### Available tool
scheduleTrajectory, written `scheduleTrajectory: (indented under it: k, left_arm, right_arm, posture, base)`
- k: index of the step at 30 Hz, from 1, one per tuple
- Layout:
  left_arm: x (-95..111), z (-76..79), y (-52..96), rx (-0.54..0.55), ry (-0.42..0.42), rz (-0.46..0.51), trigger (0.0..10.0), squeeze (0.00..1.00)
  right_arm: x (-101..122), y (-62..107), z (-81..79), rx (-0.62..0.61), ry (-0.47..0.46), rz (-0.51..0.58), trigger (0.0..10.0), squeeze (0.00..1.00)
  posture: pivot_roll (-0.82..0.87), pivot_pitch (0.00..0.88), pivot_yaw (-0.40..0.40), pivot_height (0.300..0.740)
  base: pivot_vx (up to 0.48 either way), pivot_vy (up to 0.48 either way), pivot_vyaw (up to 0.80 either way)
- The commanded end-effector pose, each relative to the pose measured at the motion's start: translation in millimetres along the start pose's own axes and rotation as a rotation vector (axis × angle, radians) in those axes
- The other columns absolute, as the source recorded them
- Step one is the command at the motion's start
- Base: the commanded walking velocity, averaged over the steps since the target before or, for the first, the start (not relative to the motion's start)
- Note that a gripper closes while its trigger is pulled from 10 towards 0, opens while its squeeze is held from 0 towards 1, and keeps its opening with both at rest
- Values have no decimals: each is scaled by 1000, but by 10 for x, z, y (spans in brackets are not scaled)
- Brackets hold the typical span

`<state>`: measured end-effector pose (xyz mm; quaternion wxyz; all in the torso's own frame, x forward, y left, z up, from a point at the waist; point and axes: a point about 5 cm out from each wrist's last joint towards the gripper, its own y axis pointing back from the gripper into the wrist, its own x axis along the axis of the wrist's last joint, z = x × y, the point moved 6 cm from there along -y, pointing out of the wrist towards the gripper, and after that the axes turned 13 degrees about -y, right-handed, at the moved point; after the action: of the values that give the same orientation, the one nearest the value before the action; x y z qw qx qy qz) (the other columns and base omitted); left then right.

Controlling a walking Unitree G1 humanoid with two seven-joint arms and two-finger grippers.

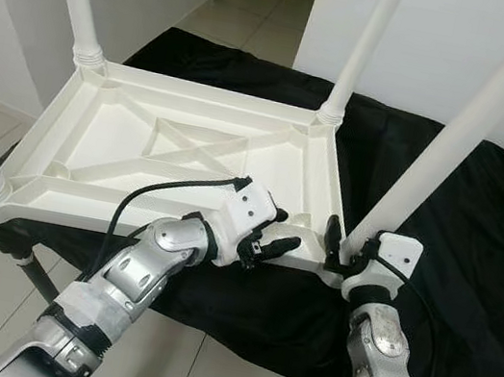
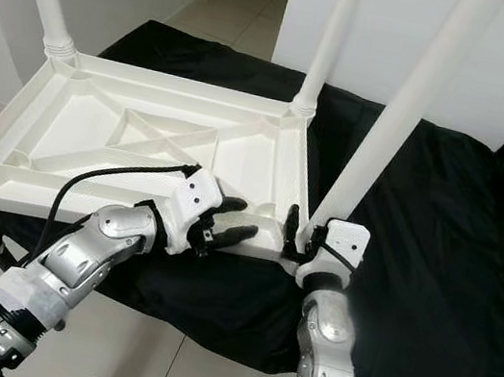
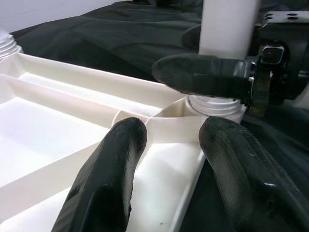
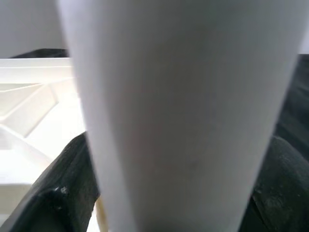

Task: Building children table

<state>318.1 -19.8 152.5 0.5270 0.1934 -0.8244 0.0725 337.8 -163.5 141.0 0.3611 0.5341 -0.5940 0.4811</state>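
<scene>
– White plastic tabletop (image 1: 190,153) lies upside down on the black cloth (image 1: 476,248), four legs sticking up.
– Right gripper (image 1: 344,249)?
– At the near right corner, fingers clamped around the base of the leg (image 1: 445,145) there.
– Left gripper (image 1: 266,245)?
– Over the near rim just beside that corner, fingers (image 3: 108,179) apart, straddling the rim, not squeezing anything.
</scene>
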Motion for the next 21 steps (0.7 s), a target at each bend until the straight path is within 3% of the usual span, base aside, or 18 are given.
scheduleTrajectory:
  k: [1, 8, 15, 16, 17, 18, 20, 21]
  left_arm:
    - [20, 101, -16, -57, -15, 17, 10000, 0]
    - [1, 119, -44, -28, -3, 12, 10000, 0]
    - [24, 229, -61, -55, 32, 31, 10000, 0]
    - [32, 266, -62, -63, 35, 34, 10000, 0]
    - [32, 266, -62, -63, 35, 34, 10000, 0]
    - [36, 289, -61, -66, 34, 36, 10000, 0]
    - [38, 298, -62, -67, 34, 36, 10000, 0]
    - [39, 299, -63, -67, 34, 35, 10000, 0]
  right_arm:
    - [-14, -2, 34, 22, 0, -8, 10000, 0]
    - [-36, -61, 24, 144, 44, -29, 10000, 0]
    - [-23, -142, -95, 308, 56, -56, 10000, 0]
    - [-39, -171, -134, 367, 67, -79, 7333, 0]
    - [-39, -171, -134, 367, 67, -79, 7333, 0]
    - [-59, -189, -157, 410, 81, -101, 5137, 0]
    - [-71, -200, -163, 433, 91, -114, 5137, 0]
    - [-82, -208, -158, 445, 100, -123, 745, 0]
  posture:
    - [-7, 59, -47, 740]
    - [-3, 60, -45, 740]
    - [3, 67, -45, 740]
    - [12, 67, -49, 740]
    - [12, 67, -49, 740]
    - [15, 68, -49, 740]
    - [18, 67, -50, 740]
    - [22, 67, -52, 740]
  base:
    - [0, 0, 0]
    - [0, 0, 0]
    - [0, 0, 0]
    - [0, 0, 0]
    - [0, 0, 0]
    - [0, 0, 0]
    - [0, 0, 0]
    - [0, 0, 0]
